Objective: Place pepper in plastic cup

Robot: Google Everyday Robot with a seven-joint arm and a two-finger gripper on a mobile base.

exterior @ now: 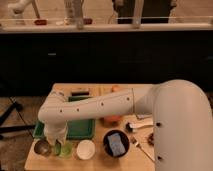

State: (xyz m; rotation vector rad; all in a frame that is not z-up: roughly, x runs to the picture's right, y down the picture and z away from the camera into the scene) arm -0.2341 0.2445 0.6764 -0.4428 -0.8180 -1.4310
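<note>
White arm [95,106], thick and smooth-shelled, stretched from the bulky rounded body at right across the wooden table [100,161] toward the left, bent down at the elbow near the front-left corner. Wrist pointing straight downward, the gripper [56,144] hanging low right over the plastic cup [65,150]. Fingers under the wrist housing: cannot tell how far spread or pressed together, but the pepper pinched between them.

Plastic cup pale green, translucent, round, standing on the table's front edge, partly covered by the wrist. Just left of it, a shiny metal cup [42,147], round and reflective. Just right, a white cup [85,149], matte, round, open mouth upward. The three in a row, close beside one another.

Pepper dark green, in the gripper, at the left edge of the plastic cup.

Behind the cups, a flat rectangular green tray [80,128], partly overlapped by the arm. Farther right, a dark round bowl [115,143] with a bluish item inside. Orange object [112,119] peeking out beneath the forearm.
</note>
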